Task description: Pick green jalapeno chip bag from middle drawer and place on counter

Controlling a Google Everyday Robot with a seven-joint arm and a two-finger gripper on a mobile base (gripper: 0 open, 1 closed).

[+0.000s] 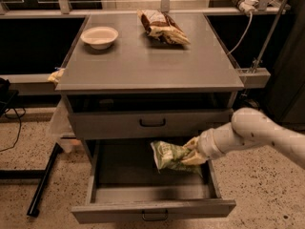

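The green jalapeno chip bag (167, 155) is a crumpled green foil bag with pale print, held in the air above the open middle drawer (152, 207). My gripper (189, 152) is shut on the bag's right end; the white arm comes in from the right. The bag hangs just below the front of the handled drawer above. The counter (147, 61) is the flat grey cabinet top above both drawers.
A white bowl (99, 36) sits at the counter's back left. A brown-and-cream chip bag (162, 26) lies at the back centre. The upper handled drawer (152, 123) is closed. A metal rail and cables stand at the right.
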